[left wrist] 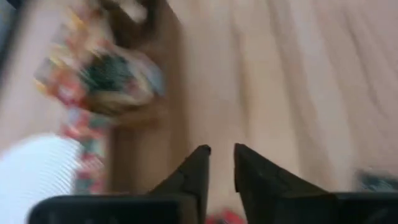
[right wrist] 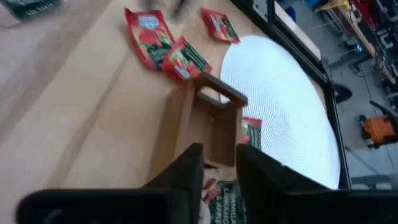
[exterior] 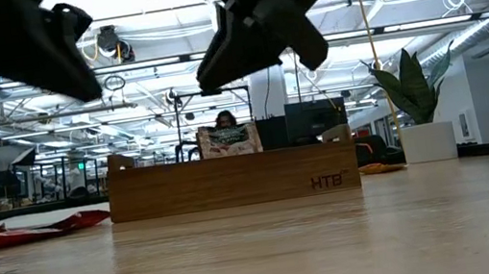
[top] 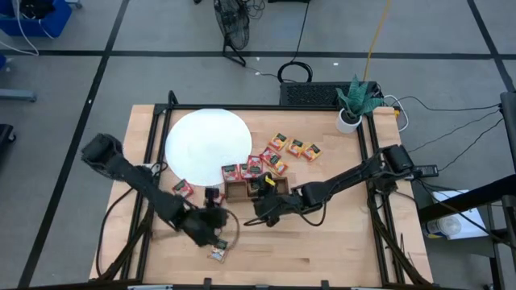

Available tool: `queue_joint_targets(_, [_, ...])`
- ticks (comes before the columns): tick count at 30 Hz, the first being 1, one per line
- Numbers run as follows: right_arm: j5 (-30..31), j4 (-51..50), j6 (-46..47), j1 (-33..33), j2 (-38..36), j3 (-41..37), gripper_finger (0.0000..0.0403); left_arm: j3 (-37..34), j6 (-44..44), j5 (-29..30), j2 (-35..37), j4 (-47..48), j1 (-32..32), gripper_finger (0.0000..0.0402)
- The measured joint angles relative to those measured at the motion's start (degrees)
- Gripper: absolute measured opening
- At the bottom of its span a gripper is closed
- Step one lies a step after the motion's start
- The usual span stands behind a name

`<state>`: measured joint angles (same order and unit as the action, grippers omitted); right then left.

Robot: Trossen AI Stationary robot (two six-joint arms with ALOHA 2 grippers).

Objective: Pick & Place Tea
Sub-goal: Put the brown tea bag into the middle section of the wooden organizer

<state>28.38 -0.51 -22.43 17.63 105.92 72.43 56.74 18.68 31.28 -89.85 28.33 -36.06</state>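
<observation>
Sachets of tea lie scattered round the wooden tray (top: pixel 246 187) in the view from above: a red group (top: pixel 263 163) touching its far side by the white disc (top: pixel 206 141), three orange-yellow ones (top: pixel 295 147) further off toward the plant (top: pixel 355 101), a red one (top: pixel 183 188) on the left, and one pale sachet (top: pixel 217 254) alone near the table's front edge. The left gripper (top: pixel 216 236) hangs just beside that pale sachet, so the left arm is plainly the nearer one for it. The right gripper (top: pixel 260 203) sits over the tray's middle, close to the red group. Open board lies in front of the tray; the front edge is close behind the pale sachet.

From table height the tray (exterior: pixel 232 180) runs broadside across the picture, red sachets (exterior: pixel 6 233) flat on the left, and both arms show only as dark shapes overhead.

Past the left wrist, the fingers (left wrist: pixel 193 177) stand a narrow gap apart with nothing between them, and a blurred heap of coloured sachets (left wrist: pixel 102 78) lies ahead.

Past the right wrist, the fingers (right wrist: pixel 186 171) are likewise a little apart and empty, poised over the tray, its long axis running away from the gripper. A red sachet (right wrist: pixel 249 134) leans at the tray's side against the disc (right wrist: pixel 289 112), and another printed sachet (right wrist: pixel 224 199) lies right under the fingertips, which I judge the easiest pick.
</observation>
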Motion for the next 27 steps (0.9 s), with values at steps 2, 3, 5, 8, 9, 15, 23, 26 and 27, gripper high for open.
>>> queue_joint_targets(2, [0.0, 0.7, 1.8, -0.6, -0.1, -0.6, 0.0117, 5.8, 0.8, -2.5, -4.7, 8.1, -1.5, 0.0113])
queue_joint_targets(3, [0.0, 1.6, 2.9, -0.9, -0.1, -0.9, 0.0129, 8.8, 0.7, -2.7, -7.2, 13.0, -2.5, 0.0124])
queue_joint_targets(5, [0.1, 2.0, 4.8, -1.1, -0.1, -1.3, 0.0150, 14.4, 0.2, -2.8, -12.4, 23.0, -4.3, 0.0144])
queue_joint_targets(8, [-0.1, 2.3, 6.8, -1.0, -0.1, -1.3, 0.0177, 21.2, 1.1, -2.6, -19.3, 34.8, -6.7, 0.0169])
queue_joint_targets(9, [-0.1, 2.6, 7.5, -0.8, -0.1, -1.3, 0.0184, 22.7, 2.1, -2.7, -21.0, 37.0, -7.3, 0.0176])
queue_joint_targets(15, [0.0, 4.9, 8.3, 2.1, -0.2, -1.3, 0.0215, 28.6, 5.3, -10.5, -28.8, 37.6, -11.0, 0.0201])
queue_joint_targets(23, [0.2, 10.0, 8.3, 4.9, -0.2, -1.3, 0.0214, 32.9, 12.4, -12.6, -31.0, 36.2, -14.2, 0.0186])
queue_joint_targets(26, [0.2, 10.1, 10.1, 5.4, -0.2, -1.3, 0.0214, 33.5, 12.9, -13.2, -31.0, 34.4, -15.1, 0.0178])
queue_joint_targets(27, [0.2, 10.2, 11.2, 5.4, -0.2, -1.3, 0.0214, 33.5, 12.9, -13.2, -31.0, 33.4, -15.3, 0.0176])
